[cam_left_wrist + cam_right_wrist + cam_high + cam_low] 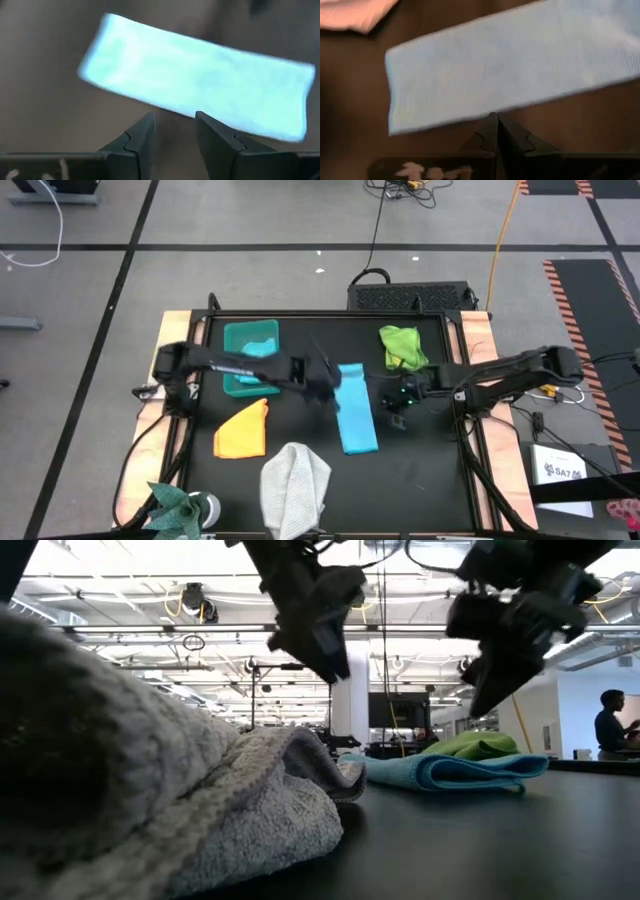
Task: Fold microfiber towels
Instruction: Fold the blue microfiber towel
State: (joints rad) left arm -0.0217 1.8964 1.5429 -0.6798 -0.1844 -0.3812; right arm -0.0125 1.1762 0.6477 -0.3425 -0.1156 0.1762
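Observation:
A light blue towel [355,408], folded into a long strip, lies flat in the middle of the black table. My left gripper [325,388] hovers open just off the strip's left long edge; in the left wrist view the towel [200,97] lies beyond the spread fingers [145,137]. My right gripper [397,408] is shut and raised beside the strip's right long edge [485,112]. In the low view both grippers hang above the table, left [315,635] and right [500,660]. An orange towel [243,430], a grey towel [296,485] and a lime green towel [402,346] lie around it.
A teal bin [232,330] at the far left holds a teal cloth [262,347]. A small green plant [175,505] stands at the near left corner. The grey towel [150,790] is bunched at the near edge. A person [608,720] stands far behind the table.

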